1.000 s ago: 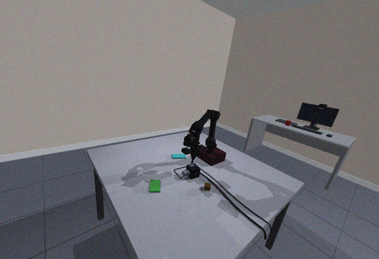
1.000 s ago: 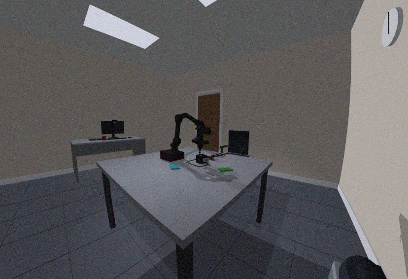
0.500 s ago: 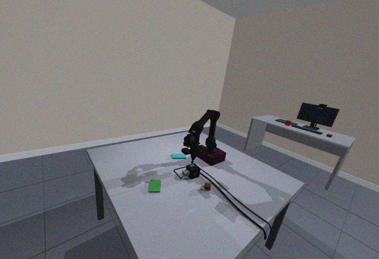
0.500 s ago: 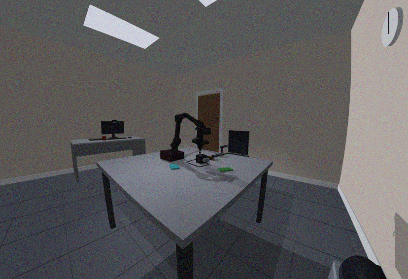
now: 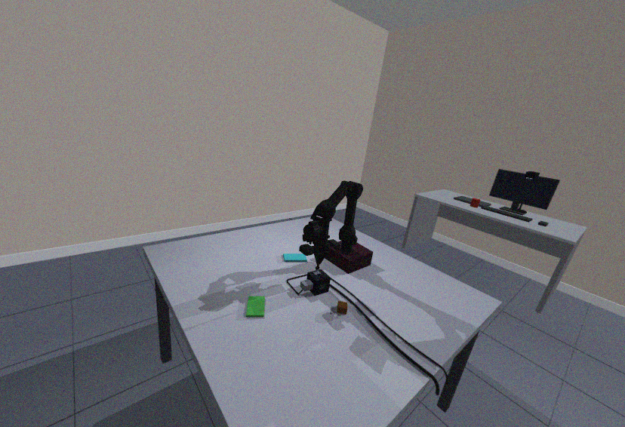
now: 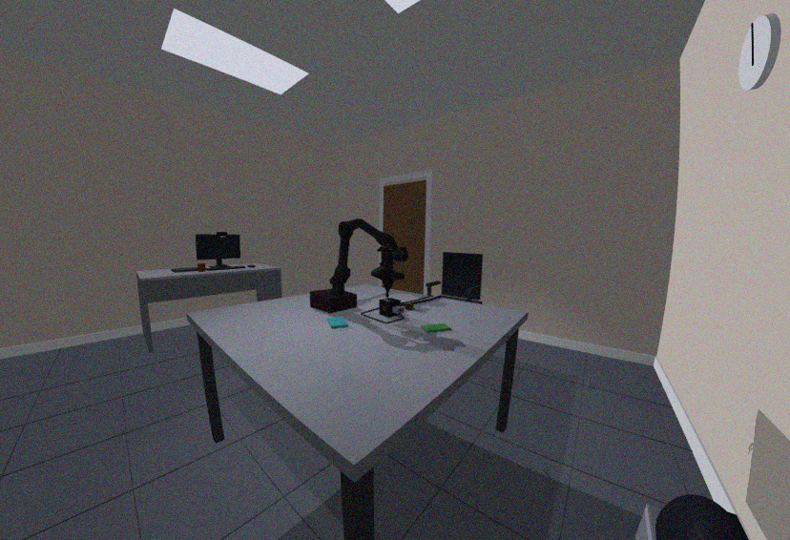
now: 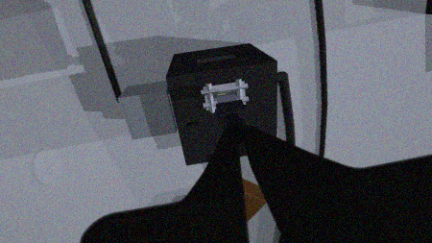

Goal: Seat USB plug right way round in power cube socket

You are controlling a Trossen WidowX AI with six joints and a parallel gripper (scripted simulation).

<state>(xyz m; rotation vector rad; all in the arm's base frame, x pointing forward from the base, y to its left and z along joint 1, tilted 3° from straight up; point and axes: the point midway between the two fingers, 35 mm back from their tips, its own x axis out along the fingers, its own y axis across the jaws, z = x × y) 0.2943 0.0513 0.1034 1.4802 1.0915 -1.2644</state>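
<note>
The black power cube (image 5: 319, 283) (image 6: 387, 307) (image 7: 221, 68) stands mid-table. The silver-framed socket (image 7: 225, 95) on its top shows open in the wrist view. My gripper (image 5: 318, 265) (image 6: 384, 292) (image 7: 237, 134) hangs just above the socket, pointing down, with its fingers pressed close together. It is shut on the USB plug, a thin thing almost wholly hidden between the dark fingers. A black cable (image 7: 286, 111) rises beside the cube's right side. A grey plug (image 5: 305, 285) (image 7: 149, 111) sits in the cube's side with a looped cable (image 7: 98, 35).
A green pad (image 5: 255, 305) (image 6: 435, 328), a cyan pad (image 5: 294, 256) (image 6: 337, 322) and a small brown cube (image 5: 342, 307) lie on the table (image 5: 283, 362). Two black cables (image 5: 389, 334) run to the table's near right edge. The arm's base (image 5: 354, 257) stands behind the cube.
</note>
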